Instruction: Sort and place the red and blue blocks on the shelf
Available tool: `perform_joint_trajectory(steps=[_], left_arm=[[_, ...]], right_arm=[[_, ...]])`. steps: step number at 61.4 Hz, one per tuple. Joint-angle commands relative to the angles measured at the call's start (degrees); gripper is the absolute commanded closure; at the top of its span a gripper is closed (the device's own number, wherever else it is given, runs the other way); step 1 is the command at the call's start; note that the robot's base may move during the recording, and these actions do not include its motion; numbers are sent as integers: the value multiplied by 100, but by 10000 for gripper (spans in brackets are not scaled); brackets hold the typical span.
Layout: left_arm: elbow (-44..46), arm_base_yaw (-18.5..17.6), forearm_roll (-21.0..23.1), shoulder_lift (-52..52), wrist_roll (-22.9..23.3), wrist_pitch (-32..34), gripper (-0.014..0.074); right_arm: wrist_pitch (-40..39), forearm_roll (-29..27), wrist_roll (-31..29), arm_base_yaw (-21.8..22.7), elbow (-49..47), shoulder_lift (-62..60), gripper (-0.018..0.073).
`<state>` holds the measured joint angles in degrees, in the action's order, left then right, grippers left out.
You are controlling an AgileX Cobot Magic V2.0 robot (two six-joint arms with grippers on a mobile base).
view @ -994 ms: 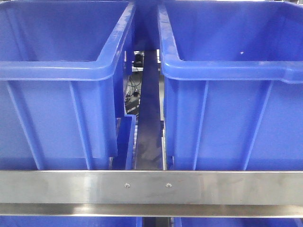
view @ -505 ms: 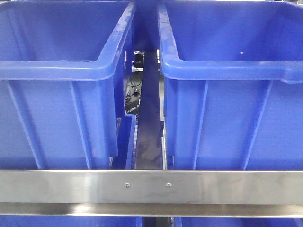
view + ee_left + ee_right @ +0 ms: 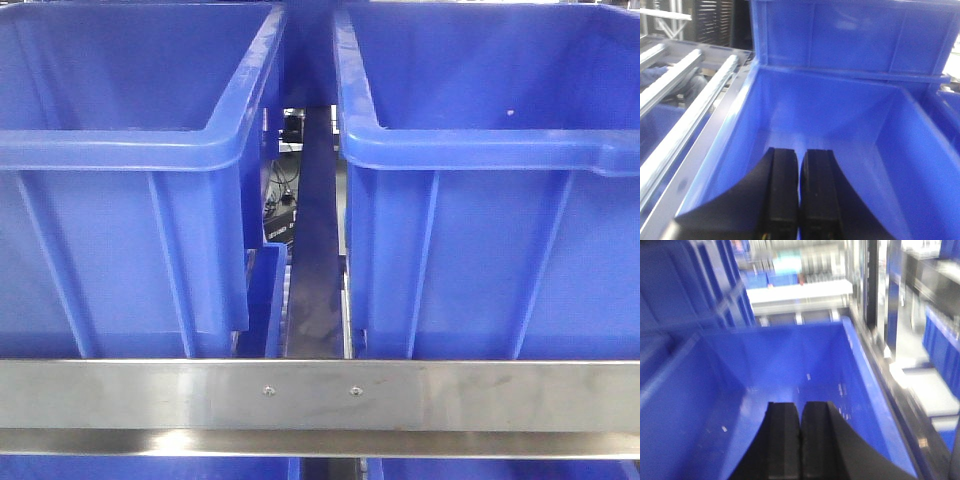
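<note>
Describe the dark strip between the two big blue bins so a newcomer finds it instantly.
Find the brushed steel front rail across the bottom of the front view. Above its two screws, between the left blue plastic bin and the right blue plastic bin, runs a narrow dark metal strip, the only grey thing among blue walls.

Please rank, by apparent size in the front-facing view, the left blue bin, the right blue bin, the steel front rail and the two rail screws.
1. left blue bin and right blue bin: alike, both cropped, so unranked.
2. steel front rail.
3. two rail screws, alike.
</note>
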<state>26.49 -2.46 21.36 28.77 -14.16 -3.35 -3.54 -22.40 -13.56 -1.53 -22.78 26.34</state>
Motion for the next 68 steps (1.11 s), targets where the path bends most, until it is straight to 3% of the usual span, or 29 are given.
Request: perform_joint_trajectory(steps=[1,12,55,68], left_arm=[[-98,23,90,-218,12,413,472],[-206,23,90,-503,12,423,472],[-206,23,90,-503,12,411,472],[-206,23,90,-503,12,411,472]], right_arm=[[-198,40,-63,36,65,-321,511],[-103,40,-63,36,222,-847,511],[-35,40,-57,36,222,-838,511],[-67,45,-57,29,637,-845,511]])
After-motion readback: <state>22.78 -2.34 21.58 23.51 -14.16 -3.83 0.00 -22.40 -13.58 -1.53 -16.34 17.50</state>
